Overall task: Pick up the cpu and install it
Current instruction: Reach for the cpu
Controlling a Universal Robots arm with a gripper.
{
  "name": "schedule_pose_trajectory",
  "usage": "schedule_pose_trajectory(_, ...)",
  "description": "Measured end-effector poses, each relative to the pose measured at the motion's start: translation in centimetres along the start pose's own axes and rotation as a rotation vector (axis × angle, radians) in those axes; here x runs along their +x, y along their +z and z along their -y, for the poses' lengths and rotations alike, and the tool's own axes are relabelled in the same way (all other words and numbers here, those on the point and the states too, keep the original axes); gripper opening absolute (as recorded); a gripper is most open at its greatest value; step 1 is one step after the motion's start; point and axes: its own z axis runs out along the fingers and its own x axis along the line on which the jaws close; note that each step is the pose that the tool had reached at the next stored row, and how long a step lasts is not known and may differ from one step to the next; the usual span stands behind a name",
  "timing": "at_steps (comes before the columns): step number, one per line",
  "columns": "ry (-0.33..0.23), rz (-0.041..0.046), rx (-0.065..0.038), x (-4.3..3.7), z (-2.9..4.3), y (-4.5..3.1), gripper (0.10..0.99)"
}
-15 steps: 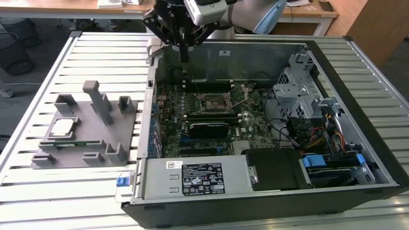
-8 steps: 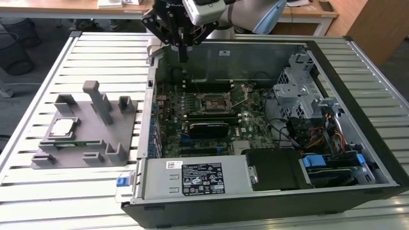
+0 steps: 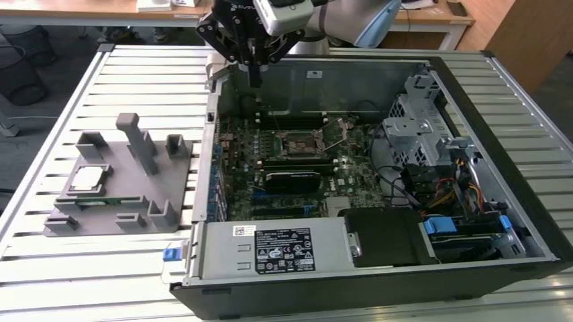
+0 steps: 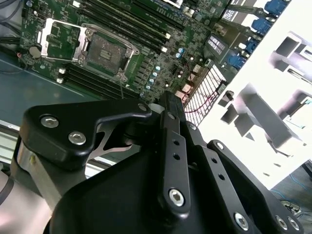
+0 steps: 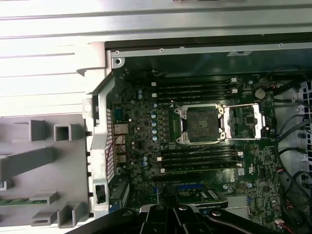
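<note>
The cpu (image 3: 88, 178) is a pale silver square lying flat on the grey holder block (image 3: 121, 221) at the exterior view's left, outside the computer case. My gripper (image 3: 255, 79) hangs above the back left of the open case, well away from the cpu, with its fingers together and nothing between them. The black-and-metal socket (image 3: 300, 142) sits mid-board below the gripper; it stands empty with its frame swung open in both wrist views (image 5: 202, 124) (image 4: 105, 48). The fingertips (image 4: 168, 105) point toward the board near the case wall.
The open case (image 3: 201, 201) lies on a slatted white table (image 3: 143, 74). A green memory stick (image 3: 98, 200) rests in the holder block. Memory slots (image 5: 200, 161) flank the socket. A metal drive cage (image 3: 417, 127), cables and a power supply (image 3: 278, 248) fill the case's right and front.
</note>
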Motion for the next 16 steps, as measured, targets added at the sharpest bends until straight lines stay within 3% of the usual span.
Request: schedule_pose_trajectory(16, 0.000, 0.0000, 0.000, 0.57, 0.05, 0.00, 0.106)
